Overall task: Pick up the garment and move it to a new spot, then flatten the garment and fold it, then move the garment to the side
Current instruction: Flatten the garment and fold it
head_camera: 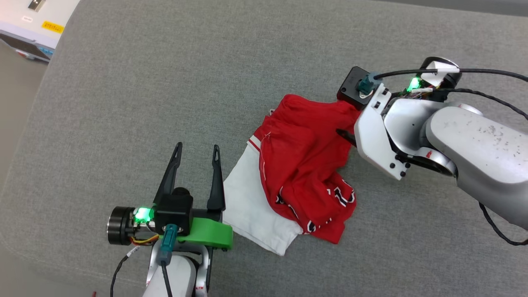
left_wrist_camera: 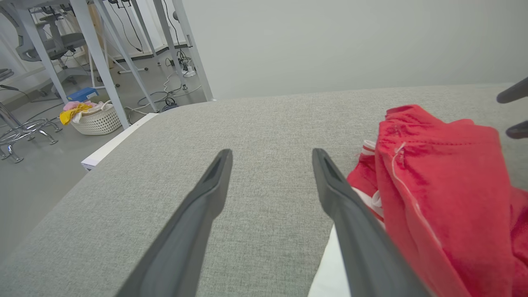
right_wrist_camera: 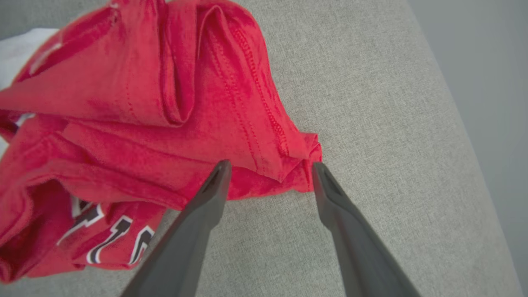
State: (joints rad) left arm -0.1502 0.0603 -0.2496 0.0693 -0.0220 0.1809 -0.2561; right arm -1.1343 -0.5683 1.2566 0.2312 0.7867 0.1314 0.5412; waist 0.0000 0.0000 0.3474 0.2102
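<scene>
1. Lying crumpled at mid-frame in the head view, the garment [head_camera: 301, 165] rests on the grey cushion [head_camera: 144, 82], its white sleeve [head_camera: 251, 206] toward the lower left.
2. Right gripper [right_wrist_camera: 271, 165], coming from the upper right, has its fingers spread wide astride a bunched red hem corner, not closed on it.
3. Left gripper [head_camera: 197, 146], at the lower left, gapes wide and empty just beside the white sleeve.

From the head, a white housing [head_camera: 373, 136] hides most of my right end effector [head_camera: 350, 131]. The print [head_camera: 338, 196] on the garment [head_camera: 303, 165] is folded into creases, unreadable. Both wrist views cut the garment off at their edges. The far basket [left_wrist_camera: 99, 123] holds pink and yellow cloths.
</scene>
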